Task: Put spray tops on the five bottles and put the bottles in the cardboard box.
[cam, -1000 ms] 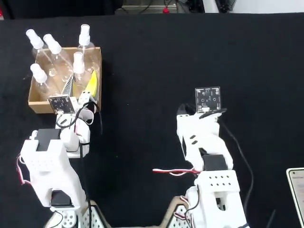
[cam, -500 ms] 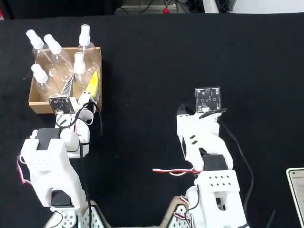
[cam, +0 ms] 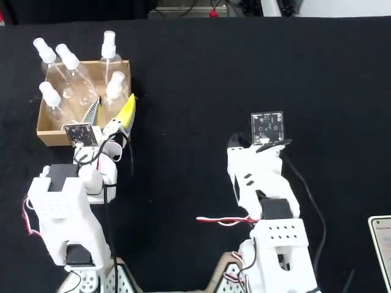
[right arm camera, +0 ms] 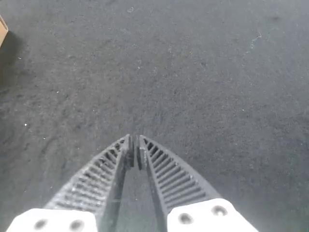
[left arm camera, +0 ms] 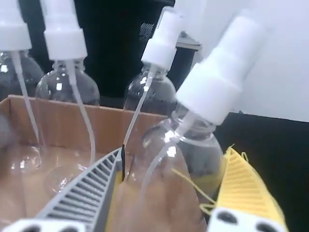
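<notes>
The left gripper (cam: pixel 113 102) has just let go: a moment ago its grey and yellow fingers were closed on the fifth clear plastic bottle with a white spray top (cam: pixel 115 85), and now the yellow finger has swung out past the right-hand wall of the shallow brown cardboard box (cam: pixel 52 135), leaving the pincer spread wide. The bottle has tipped over towards that yellow finger and leans at the box's right edge, between the two fingers, where before it stood straighter. I'd say that is the last bottle delivered, so the task looks all but finished once the arm backs away without knocking it. Its top is seated, its thin dip tube curving down inside the clear body. The four other capped clear bottles (cam: pixel 49 93) stand in the box. The right gripper (right arm camera: pixel 134 145) is pressed together, holding nothing, over the black tabletop (cam: pixel 195 79).
</notes>
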